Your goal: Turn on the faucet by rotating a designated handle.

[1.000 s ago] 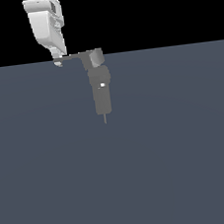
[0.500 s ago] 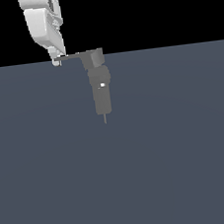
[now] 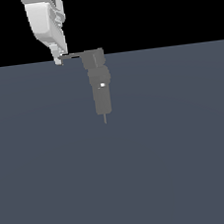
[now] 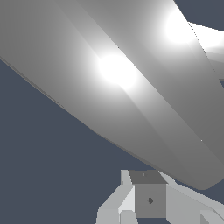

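Observation:
In the exterior view the grey faucet [image 3: 101,91] stands upright, with a white spot, a thin pin tip [image 3: 105,119] and an angular head block [image 3: 93,59]. The thin grey handle [image 3: 73,55] runs from the head block towards the exterior view's left. My gripper [image 3: 58,61] hangs from the white arm [image 3: 45,20], its tip at the handle's pointed end, touching it or nearly so. The fingers look pressed together and hold nothing. In the wrist view a broad glossy grey bar, apparently the handle [image 4: 131,92], crosses close above the fingertips [image 4: 149,200].
A flat dark blue-grey floor [image 3: 180,165] spreads all around the faucet. The background above it is black.
The arm has shifted slightly, first to the exterior view's left and up, then a little back. The gripper tip stays at the handle's end. The handle has barely moved.

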